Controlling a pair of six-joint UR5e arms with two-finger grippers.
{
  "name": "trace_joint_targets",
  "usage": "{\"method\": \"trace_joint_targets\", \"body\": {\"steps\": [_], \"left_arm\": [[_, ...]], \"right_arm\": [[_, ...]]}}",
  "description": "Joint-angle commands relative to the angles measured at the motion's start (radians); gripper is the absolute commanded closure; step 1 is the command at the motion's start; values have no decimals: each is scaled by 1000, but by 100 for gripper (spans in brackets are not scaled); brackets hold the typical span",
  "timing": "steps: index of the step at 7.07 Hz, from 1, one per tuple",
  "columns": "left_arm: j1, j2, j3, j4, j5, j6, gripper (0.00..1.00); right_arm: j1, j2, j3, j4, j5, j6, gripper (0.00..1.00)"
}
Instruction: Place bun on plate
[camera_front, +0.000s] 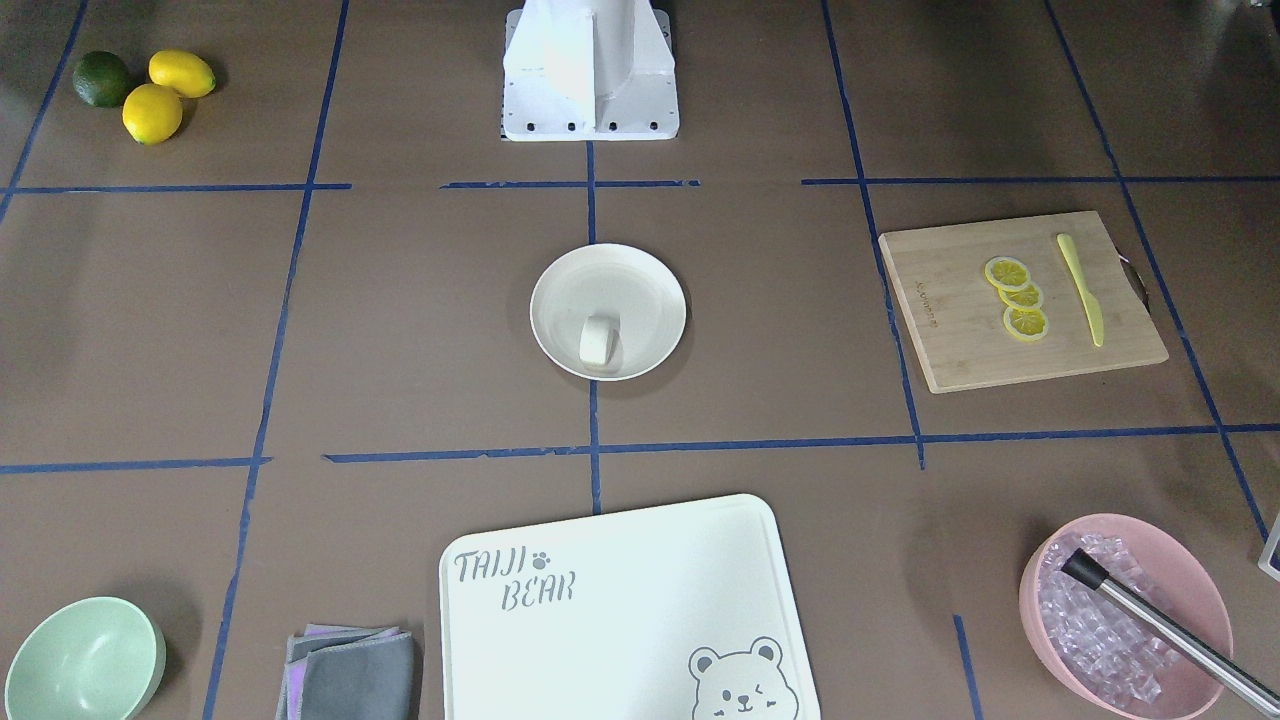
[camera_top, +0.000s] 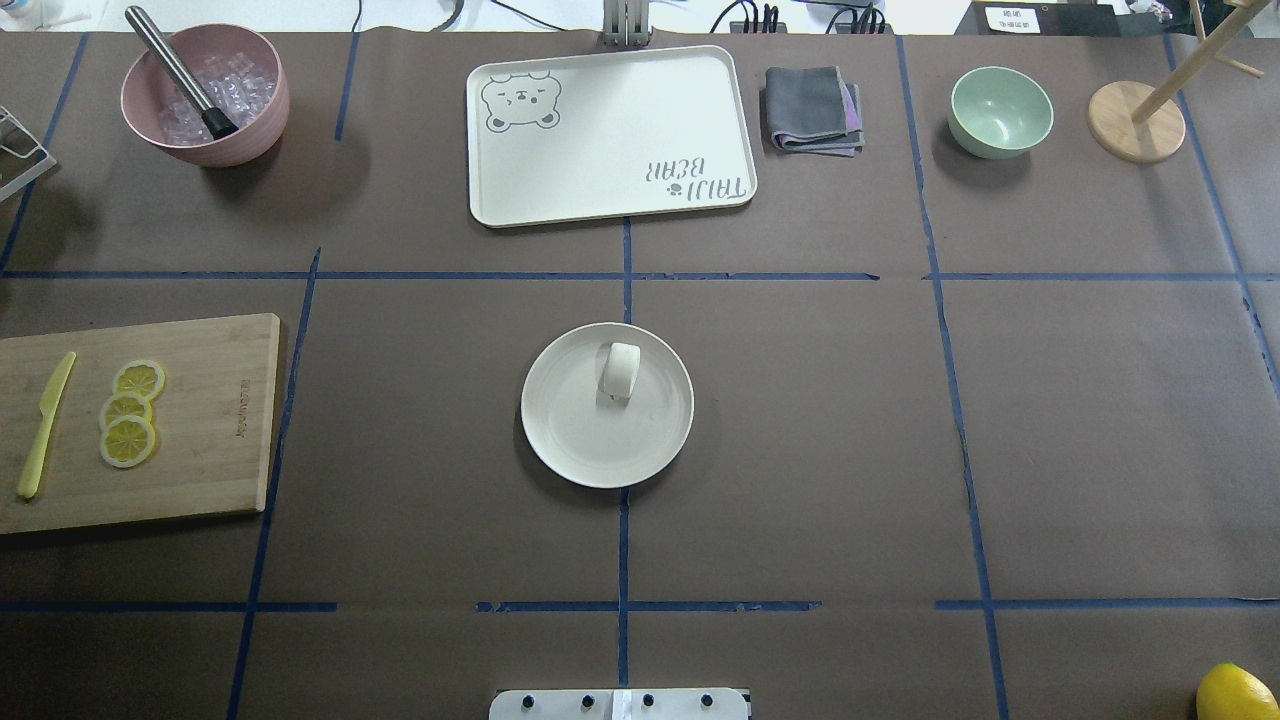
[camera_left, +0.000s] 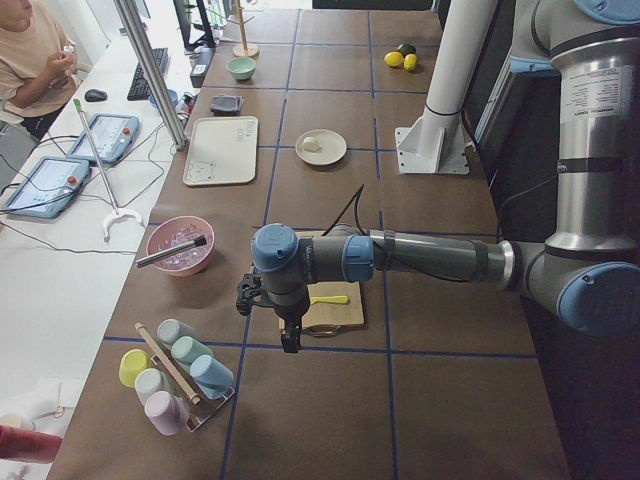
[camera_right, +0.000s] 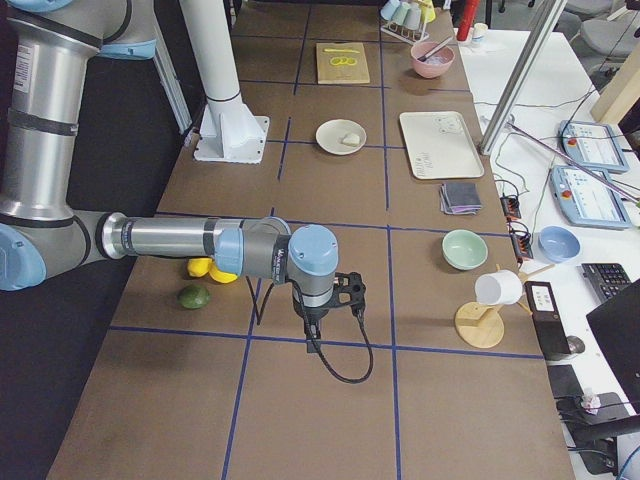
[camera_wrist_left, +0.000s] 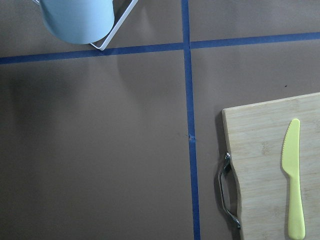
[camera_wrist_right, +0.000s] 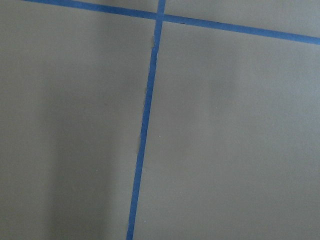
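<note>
The white bun (camera_top: 622, 370) lies inside the round cream plate (camera_top: 590, 445) at the table's middle, toward the plate's far side. The front-facing view shows the same: bun (camera_front: 597, 340) within the plate (camera_front: 645, 285). Nothing touches either. My left gripper (camera_left: 289, 335) hangs over the table's left end beside the wooden board, far from the plate; I cannot tell whether it is open or shut. At the opposite end my right gripper (camera_right: 309, 322) hangs near the lemons; its state cannot be told either. Neither wrist view shows fingers.
A wooden cutting board (camera_top: 215, 430) carries lemon slices (camera_top: 128, 412) and a yellow knife (camera_top: 45, 425). Along the far edge stand a pink ice bowl (camera_top: 205, 95), the bear-printed board (camera_top: 610, 135), a grey cloth (camera_top: 812, 108) and a green bowl (camera_top: 1000, 110). Lemons (camera_front: 165, 95) lie near the right arm.
</note>
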Motion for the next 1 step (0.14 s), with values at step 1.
{"method": "trace_joint_targets", "body": {"steps": [1], "left_arm": [[0,0,3,1,3,0,0]], "right_arm": [[1,0,0,1,0,0,0]]}}
